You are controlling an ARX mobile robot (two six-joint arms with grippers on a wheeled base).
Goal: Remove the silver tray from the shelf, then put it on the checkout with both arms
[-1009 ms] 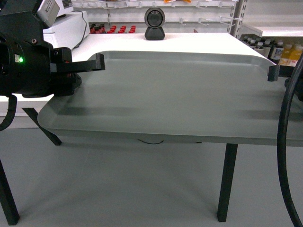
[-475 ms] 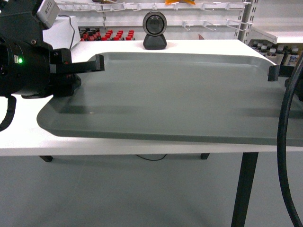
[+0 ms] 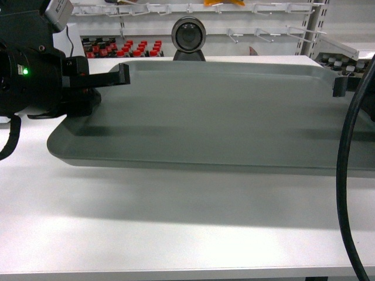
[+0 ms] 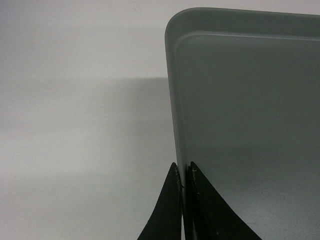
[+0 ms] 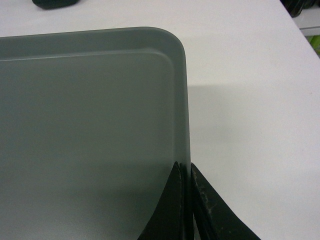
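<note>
Fingers [image 4: 172, 210] of both grippers pinch the flat grey-silver tray's [image 3: 211, 111] side rims; it hangs above the smooth white checkout tabletop [image 3: 146, 222]. Lower both ends level, together; release after contact.

1. The tray [image 3: 217, 117] is a large, flat, dull grey-silver rectangle with rounded corners and a low raised rim; nothing lies on it.
2. It is held level just above the table [image 3: 146, 228], with its shadow on the white top beneath it.
3. The left gripper [image 4: 183, 182] pinches the tray's left rim, one finger inside and one outside.
4. The right gripper [image 5: 185, 182] pinches the right rim in the same way.
5. The table is a wide, smooth white top; a black round device [image 3: 188, 38] stands at its far edge, behind the tray.
</note>
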